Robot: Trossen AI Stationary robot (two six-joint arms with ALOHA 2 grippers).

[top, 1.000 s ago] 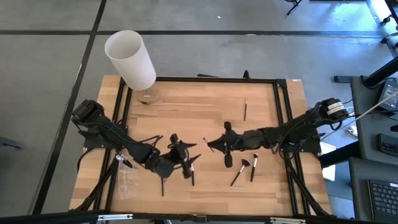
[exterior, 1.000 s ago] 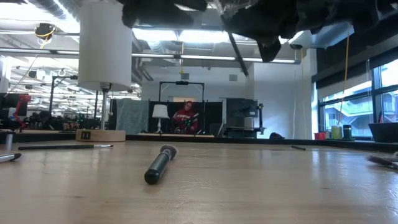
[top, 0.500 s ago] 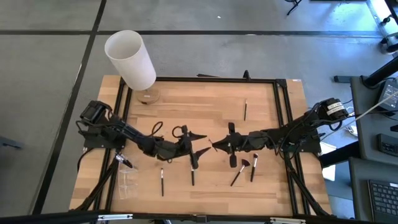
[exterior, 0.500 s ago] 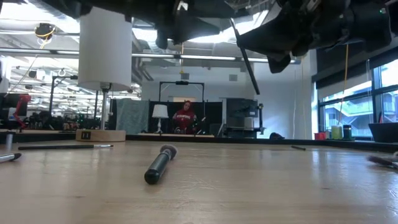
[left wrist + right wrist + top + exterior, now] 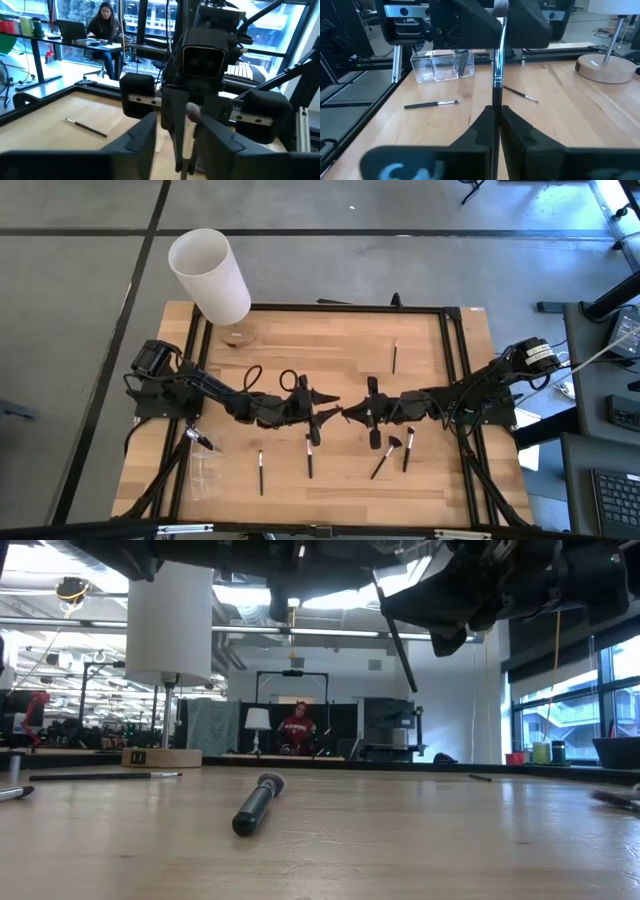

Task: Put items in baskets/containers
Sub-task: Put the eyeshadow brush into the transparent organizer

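Mid-air handoff here: the right gripper (image 5: 495, 107) is clamped on the upper handle of a brush (image 5: 496, 75), holding it up over the middle of the table (image 5: 330, 340), and the left gripper (image 5: 180, 125) sits nose to nose with it, its fingers (image 5: 145, 135) flanking the tuft end with a sliver of gap showing each side. So I'd say it's around the brush but not pinching yet. If it were me, I'd get the left to bite on the handle below the ferrule rather than on the bristles, keep both wrists dead steady while it squeezes, and only let the right let go once the left's pads are clearly hard on the stick. Release early and a thin, light brush like that drops and rolls. A grip well along the handle would also help, since it has to go into a narrow slot tip first. The container (image 5: 205, 472) is the clear plastic one at the left front corner of the table, well away from the handoff and really hard to pick out against the wood. From the right wrist view it has three compartments (image 5: 442, 65); one end compartment seems to hold a couple of thin dark brushes and the other two look empty, though I can't swear to it. Several other brushes lie loose on the wood, e.g. (image 5: 309, 460) and (image 5: 380, 462).
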